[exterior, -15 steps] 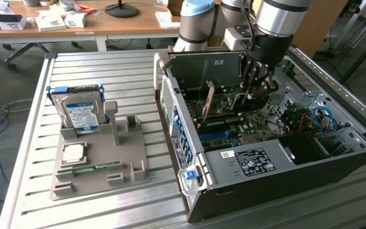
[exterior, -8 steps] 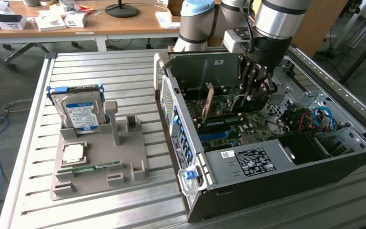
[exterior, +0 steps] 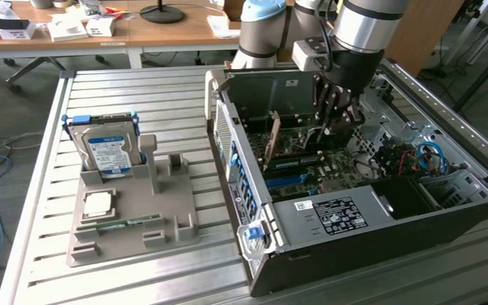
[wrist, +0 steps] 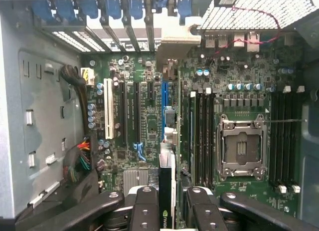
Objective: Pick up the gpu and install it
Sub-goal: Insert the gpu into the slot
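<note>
The gpu (wrist: 168,183) stands on edge inside the open computer case (exterior: 337,213), seen edge-on in the wrist view. It runs from my fingers to its pale metal bracket (wrist: 175,41) at the case's rear panel. It sits in line with the blue slot (wrist: 164,94) on the motherboard (wrist: 149,126); whether it is fully seated I cannot tell. My gripper (wrist: 172,208) is shut on the card, one finger (wrist: 144,206) on each side. In the exterior view the gripper (exterior: 343,121) reaches down into the case, and the gpu (exterior: 273,136) extends toward the exterior view's left.
A grey fixture (exterior: 134,219) on the slatted table holds an upright hard drive (exterior: 108,149), a CPU chip (exterior: 98,203) and a RAM stick (exterior: 129,222). Inside the case are the empty CPU socket (wrist: 241,146), blue slot latches (wrist: 89,9) and coloured cables (exterior: 422,159).
</note>
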Controlling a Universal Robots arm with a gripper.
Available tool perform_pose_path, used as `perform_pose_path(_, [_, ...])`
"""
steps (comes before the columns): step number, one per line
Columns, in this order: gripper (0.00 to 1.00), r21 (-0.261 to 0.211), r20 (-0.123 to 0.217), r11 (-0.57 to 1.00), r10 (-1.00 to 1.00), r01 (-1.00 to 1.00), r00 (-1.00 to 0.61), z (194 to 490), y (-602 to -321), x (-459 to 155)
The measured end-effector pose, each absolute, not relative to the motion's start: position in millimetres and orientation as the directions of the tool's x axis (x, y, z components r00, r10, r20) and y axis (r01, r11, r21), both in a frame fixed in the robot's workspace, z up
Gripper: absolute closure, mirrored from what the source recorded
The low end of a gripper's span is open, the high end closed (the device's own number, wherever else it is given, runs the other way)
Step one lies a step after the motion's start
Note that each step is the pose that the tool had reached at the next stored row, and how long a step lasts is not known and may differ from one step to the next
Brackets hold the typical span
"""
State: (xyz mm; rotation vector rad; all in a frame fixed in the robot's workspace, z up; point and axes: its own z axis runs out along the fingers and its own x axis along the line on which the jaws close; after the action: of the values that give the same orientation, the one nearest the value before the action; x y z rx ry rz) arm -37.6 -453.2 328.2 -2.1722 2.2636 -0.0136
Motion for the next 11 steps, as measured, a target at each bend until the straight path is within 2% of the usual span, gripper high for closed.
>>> perform_pose_path(11, [0.74,-0.009,0.004,0.041,-0.999,-0.999,-0.041,327.8,-456.1,-40.4])
